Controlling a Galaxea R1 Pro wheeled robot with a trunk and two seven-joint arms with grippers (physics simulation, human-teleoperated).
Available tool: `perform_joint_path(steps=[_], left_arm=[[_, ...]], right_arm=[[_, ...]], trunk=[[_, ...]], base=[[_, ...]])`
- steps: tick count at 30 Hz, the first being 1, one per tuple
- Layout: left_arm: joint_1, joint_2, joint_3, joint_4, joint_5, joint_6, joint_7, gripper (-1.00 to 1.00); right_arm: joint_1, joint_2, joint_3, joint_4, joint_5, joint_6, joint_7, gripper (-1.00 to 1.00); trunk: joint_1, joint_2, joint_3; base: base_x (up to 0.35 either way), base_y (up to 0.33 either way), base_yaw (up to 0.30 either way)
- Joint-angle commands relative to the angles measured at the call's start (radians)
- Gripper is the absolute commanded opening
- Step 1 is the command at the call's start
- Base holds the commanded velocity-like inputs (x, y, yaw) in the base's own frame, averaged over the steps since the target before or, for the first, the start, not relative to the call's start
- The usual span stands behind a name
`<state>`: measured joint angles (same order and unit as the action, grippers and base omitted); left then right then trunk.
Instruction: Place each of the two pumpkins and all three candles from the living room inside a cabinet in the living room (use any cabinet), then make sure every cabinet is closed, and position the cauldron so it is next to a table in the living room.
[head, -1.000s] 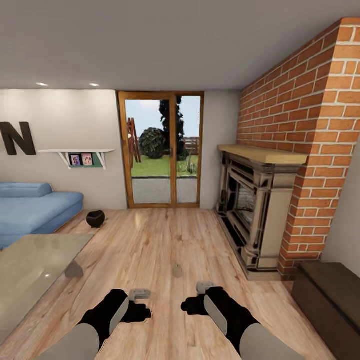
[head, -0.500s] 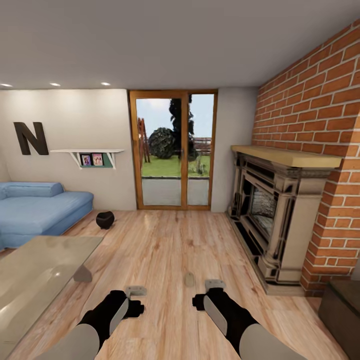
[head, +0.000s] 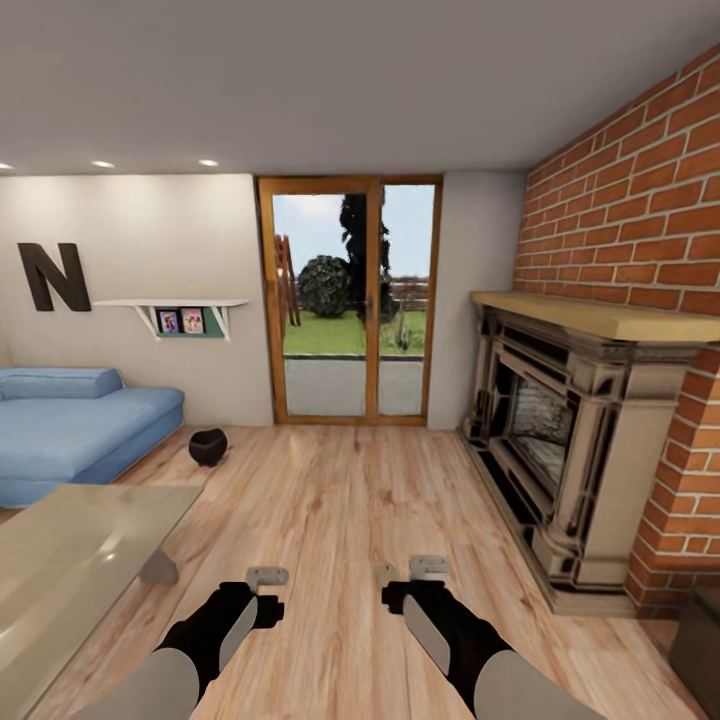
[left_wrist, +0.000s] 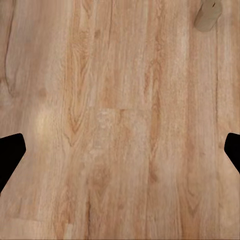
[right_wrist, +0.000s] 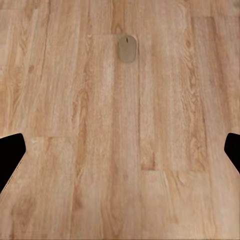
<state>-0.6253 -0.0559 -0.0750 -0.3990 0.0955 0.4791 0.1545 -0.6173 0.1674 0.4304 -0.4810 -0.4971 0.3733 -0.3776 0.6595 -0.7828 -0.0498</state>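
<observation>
The view has swung left; cauldron (head: 207, 446) sits floor-bound; both claws gape, empty.

At lower left of the head view, the table (head: 70, 560) runs off the frame edge. A candle (head: 384, 573) sits partly hidden behind the right gripper (head: 418, 583). The dark cabinet (head: 703, 640) shows just a corner at lower right.

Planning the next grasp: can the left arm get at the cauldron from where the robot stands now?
Probably not. The cauldron sits on the floor far ahead by the sofa, well beyond the left gripper, which hangs open over bare floor near the table. The floor between looks free, so driving closer should work.
</observation>
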Motion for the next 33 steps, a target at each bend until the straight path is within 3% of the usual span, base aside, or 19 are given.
perform_joint_path(steps=[1, 9, 16, 28, 33], left_arm=[[-0.001, 0.001, -0.008, -0.002, 0.010, 0.004, 0.008, 1.00], [-0.001, 0.001, -0.009, -0.002, 0.009, -0.029, 0.007, 1.00], [-0.001, 0.001, -0.009, -0.001, 0.009, -0.050, 0.008, 1.00], [-0.001, 0.001, -0.009, -0.001, 0.010, -0.052, 0.007, 1.00], [-0.001, 0.001, -0.009, -0.001, 0.010, -0.051, 0.008, 1.00]], right_arm=[[-0.001, 0.000, 0.008, 0.000, -0.009, 0.001, 0.001, 1.00], [-0.001, 0.002, 0.007, 0.002, -0.009, -0.004, 0.039, 1.00], [-0.001, -0.001, 0.007, 0.019, -0.008, -0.060, 0.044, 1.00], [-0.001, -0.002, 0.007, 0.022, -0.008, -0.066, 0.045, 1.00], [-0.001, 0.000, 0.008, 0.022, -0.008, -0.067, 0.045, 1.00]], trunk=[[0.001, -0.001, -0.002], [0.001, -0.001, -0.002], [0.001, -0.001, -0.002], [0.001, -0.001, -0.002], [0.001, -0.001, -0.002]], base=[[0.322, 0.013, 0.000], [0.327, 0.004, 0.000], [0.329, 0.000, -0.018], [0.329, 0.020, -0.236], [0.316, 0.160, -0.057]])
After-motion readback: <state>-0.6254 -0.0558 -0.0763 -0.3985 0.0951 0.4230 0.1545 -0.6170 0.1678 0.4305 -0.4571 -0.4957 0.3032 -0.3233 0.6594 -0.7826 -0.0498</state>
